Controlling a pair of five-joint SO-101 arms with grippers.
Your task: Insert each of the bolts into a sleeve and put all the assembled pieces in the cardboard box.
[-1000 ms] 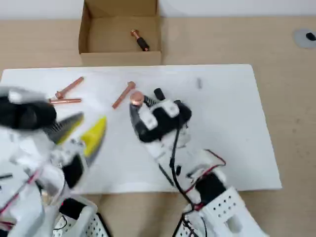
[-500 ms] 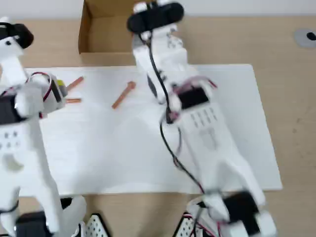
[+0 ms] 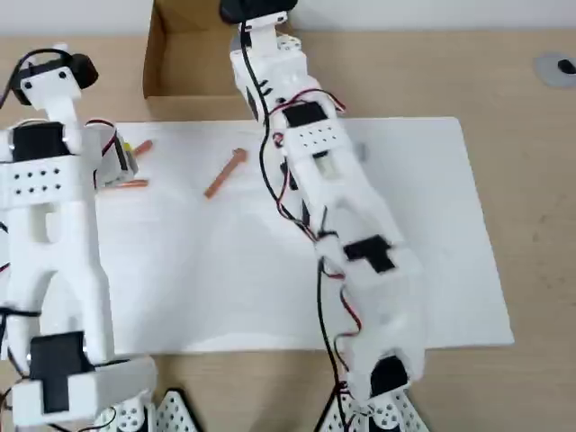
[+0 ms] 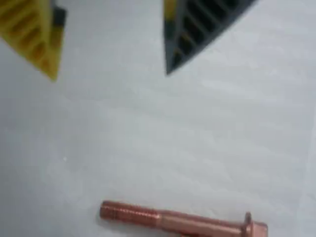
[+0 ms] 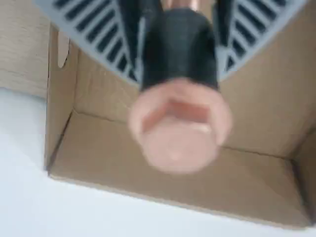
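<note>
Swung far since the earlier frame, right gripper clamps the sleeved bolt over the cardboard box, poised for release; left gripper, jaws wide, hangs above a loose bolt at left.

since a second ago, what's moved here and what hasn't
The right gripper, shut on the sleeved bolt, carried it from the middle of the white mat out over the cardboard box. The left gripper, open, shifted over the mat's left side to above a loose bolt. The loose bolts and box stayed put.
</note>
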